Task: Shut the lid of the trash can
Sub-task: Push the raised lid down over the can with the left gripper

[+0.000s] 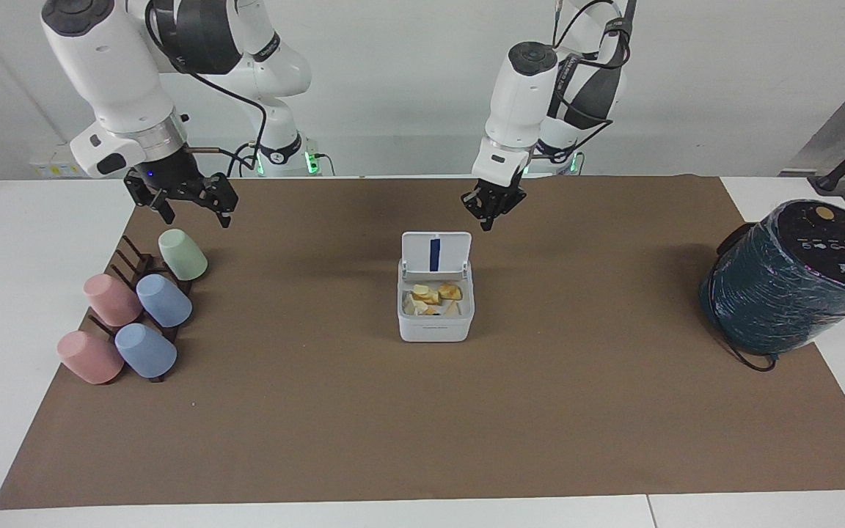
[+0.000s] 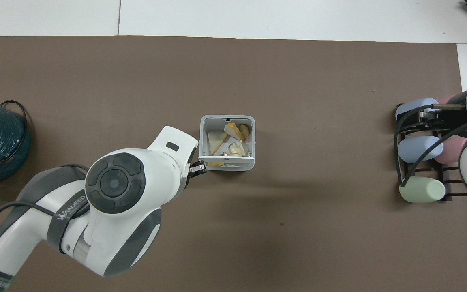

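Trash can (image 1: 435,312) — small, white, cube-shaped — stood near the middle of the brown mat (image 1: 422,425) on the table (image 1: 19,293), holding yellowish scraps (image 1: 433,297). Lid (image 1: 436,254) stood upright on the hinge at the robots' edge of the can, blue-striped underside turned away from the robots; seen edge-on from overhead (image 2: 226,157), not yet closed.

Left gripper (image 1: 491,217) hung in the air over the mat, up and off toward the left arm's end of the table from the lid's top corner — near it, not touching. Fingertips pressed together, nothing between them. From overhead, only the tip (image 2: 198,168) showed from under the wrist, just beside the can's corner at the hinge side.

Right gripper (image 1: 189,209) waited above the cup rack (image 1: 136,264) at the right arm's end of the table, over the green cup (image 1: 183,254); fingers spread wide, holding nothing. Two blue cups (image 1: 163,301) and two pink cups (image 1: 111,300) lay tilted on the same rack.

Large dark teal wrapped cylinder (image 1: 796,279) with a black top leaned at the left arm's end of the table, well apart from the can.
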Robot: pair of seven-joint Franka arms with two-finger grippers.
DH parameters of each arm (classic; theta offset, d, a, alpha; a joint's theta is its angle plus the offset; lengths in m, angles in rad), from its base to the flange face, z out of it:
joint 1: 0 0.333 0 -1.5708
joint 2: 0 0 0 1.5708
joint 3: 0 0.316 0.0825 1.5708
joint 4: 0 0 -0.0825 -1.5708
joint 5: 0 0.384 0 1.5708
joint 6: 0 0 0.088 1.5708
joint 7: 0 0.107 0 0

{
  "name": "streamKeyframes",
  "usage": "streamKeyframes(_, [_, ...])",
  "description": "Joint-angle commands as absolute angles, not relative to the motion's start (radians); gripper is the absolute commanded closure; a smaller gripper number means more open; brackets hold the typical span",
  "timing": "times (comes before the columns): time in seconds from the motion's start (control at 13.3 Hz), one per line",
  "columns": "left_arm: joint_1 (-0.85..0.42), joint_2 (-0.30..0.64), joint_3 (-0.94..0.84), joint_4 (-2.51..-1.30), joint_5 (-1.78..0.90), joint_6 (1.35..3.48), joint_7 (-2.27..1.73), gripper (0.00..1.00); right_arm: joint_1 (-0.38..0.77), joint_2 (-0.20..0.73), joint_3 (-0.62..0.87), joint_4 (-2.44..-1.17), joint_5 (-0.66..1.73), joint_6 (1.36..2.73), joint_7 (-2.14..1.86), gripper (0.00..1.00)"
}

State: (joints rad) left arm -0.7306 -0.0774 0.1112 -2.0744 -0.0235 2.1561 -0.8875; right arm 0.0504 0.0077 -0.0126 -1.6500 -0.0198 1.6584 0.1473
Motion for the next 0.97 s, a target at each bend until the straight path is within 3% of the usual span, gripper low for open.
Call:
streamKeyframes(0.0, [-0.744, -0.063, 0.127, -2.103, -0.034, 2.300, -0.984, 0.97, 0.049, -0.018, -0.020, -1.681, 0.005, 1.675, 0.121, 0.00])
streamKeyframes(0.38, [-0.752, 0.018, 0.127, -2.102, -0.043, 2.506, -1.199, 0.97, 0.049, -0.018, -0.020, -1.681, 0.005, 1.675, 0.121, 0.00])
streamKeyframes(0.9, [-0.736, 0.063, 0.127, -2.099, -0.044, 2.663, -1.275, 0.97, 0.049, -0.018, -0.020, -1.681, 0.005, 1.675, 0.121, 0.00])
